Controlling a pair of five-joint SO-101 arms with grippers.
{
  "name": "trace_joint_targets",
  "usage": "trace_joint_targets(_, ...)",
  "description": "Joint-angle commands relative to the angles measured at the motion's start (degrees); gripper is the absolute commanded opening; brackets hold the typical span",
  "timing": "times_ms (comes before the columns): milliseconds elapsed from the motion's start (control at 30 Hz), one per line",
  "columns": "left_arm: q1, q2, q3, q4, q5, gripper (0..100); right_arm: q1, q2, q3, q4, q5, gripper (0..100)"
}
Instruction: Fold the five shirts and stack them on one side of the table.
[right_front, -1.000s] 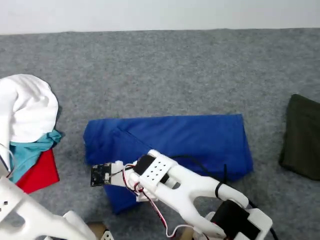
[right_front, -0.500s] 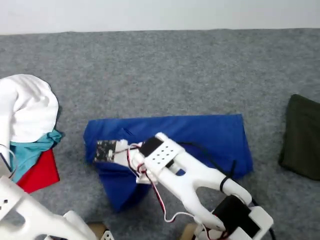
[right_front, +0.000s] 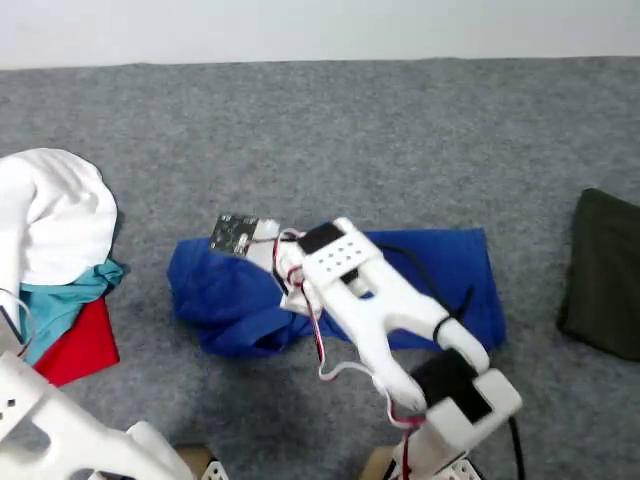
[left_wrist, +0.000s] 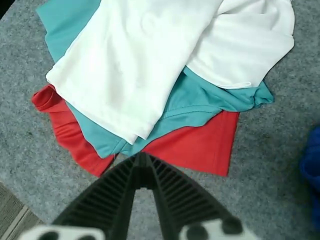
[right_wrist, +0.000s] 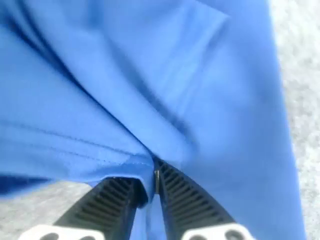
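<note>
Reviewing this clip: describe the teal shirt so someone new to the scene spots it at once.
In the high view, left of the blue shirt on the grey table, three shirts lie heaped. The teal shirt is the middle layer: white shirt on top, red shirt beneath.

This looks like a robotics lab bench, not a home: the table (right_front: 400, 130) is covered in grey felt-like cloth and meets a bare white wall (right_front: 320, 30) at 12 o'clock. From 6 o'clock a white right arm (right_front: 390, 310) with loose red and black wires (right_front: 300, 290) and a bare circuit board (right_front: 233, 235) stretches over a blue shirt (right_front: 230, 300), a second white arm (right_front: 60, 430) sits at 7 o'clock, and a heap of shirts (right_front: 60, 260) lies at 9 o'clock
</note>
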Motion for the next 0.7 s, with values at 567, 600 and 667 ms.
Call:
trace_joint_targets(567, 0.1, -1.0, 1.7, -0.5, -2.9, 0, -1.3, 1.1, -22.3, 22.5, -8.2, 27.0)
trace_joint_targets(600, 0.4, -1.0, 1.7, -0.5, -2.9, 0, -2.2, 0.3, -22.9, 23.8, -8.2, 27.0)
trace_joint_targets(667, 2.2, -1.0, 1.7, 0.4, -2.9, 0, -3.7, -1.3, -23.4, 25.9, -8.4, 27.0)
